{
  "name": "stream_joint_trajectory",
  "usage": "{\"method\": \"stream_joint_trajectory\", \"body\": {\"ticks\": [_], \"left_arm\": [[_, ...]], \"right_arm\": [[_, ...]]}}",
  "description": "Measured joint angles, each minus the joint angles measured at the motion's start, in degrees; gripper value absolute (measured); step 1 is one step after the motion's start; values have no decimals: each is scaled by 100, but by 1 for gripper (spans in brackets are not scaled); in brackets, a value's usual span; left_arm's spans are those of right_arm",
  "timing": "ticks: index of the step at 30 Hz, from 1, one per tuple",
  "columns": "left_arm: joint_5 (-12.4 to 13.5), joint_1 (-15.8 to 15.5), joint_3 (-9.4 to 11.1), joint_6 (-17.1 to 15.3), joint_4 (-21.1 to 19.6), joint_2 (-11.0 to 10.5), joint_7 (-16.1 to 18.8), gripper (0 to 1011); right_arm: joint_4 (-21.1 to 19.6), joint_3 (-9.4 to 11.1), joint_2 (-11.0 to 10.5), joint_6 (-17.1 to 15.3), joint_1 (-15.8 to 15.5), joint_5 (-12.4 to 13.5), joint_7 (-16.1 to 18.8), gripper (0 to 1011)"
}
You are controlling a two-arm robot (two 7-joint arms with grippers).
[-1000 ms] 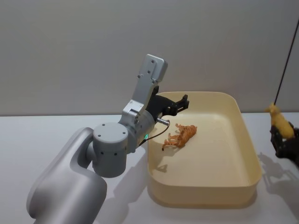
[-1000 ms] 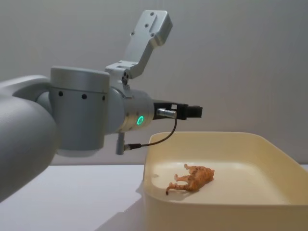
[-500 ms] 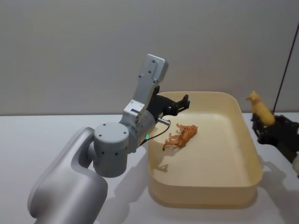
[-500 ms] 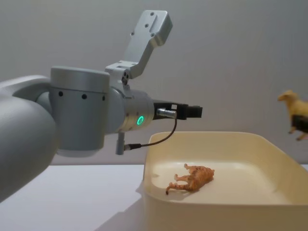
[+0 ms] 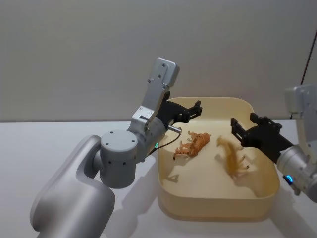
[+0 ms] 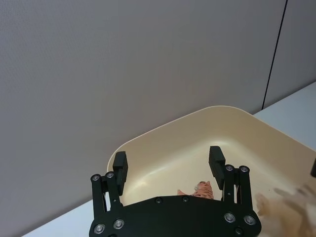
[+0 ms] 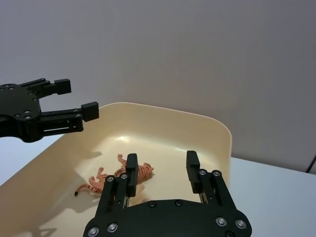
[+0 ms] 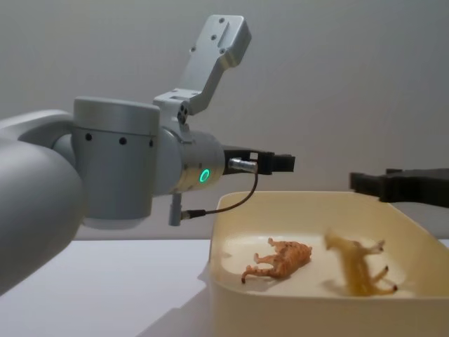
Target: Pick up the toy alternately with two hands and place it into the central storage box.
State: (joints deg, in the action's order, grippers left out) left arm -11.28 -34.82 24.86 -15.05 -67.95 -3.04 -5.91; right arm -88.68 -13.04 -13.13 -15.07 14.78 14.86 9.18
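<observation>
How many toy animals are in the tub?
2. In the tub, an orange tiger lies on its side toward the left; a blurred yellow animal is toward the right, near the open right gripper. None seem hidden.

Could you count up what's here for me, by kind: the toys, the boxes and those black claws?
Small plastic toy animals: 2 (orange striped tiger, pale yellow four-legged animal)
Large cream-yellow plastic tub: 1
Black flat-fingered grippers: 2 (left gripper, right gripper, both open)
Total: 5
</observation>
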Motion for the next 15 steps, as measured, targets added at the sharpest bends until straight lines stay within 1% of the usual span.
{"method": "stream_joint_trajectory", "body": {"ticks": [3,6,8,9,10,12,14,15], "left_arm": [[0,0,0,0,0,0,0,1001],[0,0,0,0,0,0,0,1001],[0,0,0,0,0,0,0,1001],[0,0,0,0,0,0,0,1001],[0,0,0,0,0,0,-1,1001],[0,0,0,0,0,0,0,1001],[0,0,0,0,0,0,0,1001],[-1,0,0,0,0,0,0,1001]], "right_arm": [[128,-53,83,-7,112,-49,68,658],[194,-82,128,-9,172,-79,111,719],[214,-90,142,-9,191,-88,122,794],[218,-90,143,-9,195,-90,124,806],[220,-90,142,-9,195,-90,125,867],[218,-83,132,-9,192,-90,120,901],[185,-51,95,-4,158,-69,92,963],[169,-38,80,-1,143,-52,70,972]]}}
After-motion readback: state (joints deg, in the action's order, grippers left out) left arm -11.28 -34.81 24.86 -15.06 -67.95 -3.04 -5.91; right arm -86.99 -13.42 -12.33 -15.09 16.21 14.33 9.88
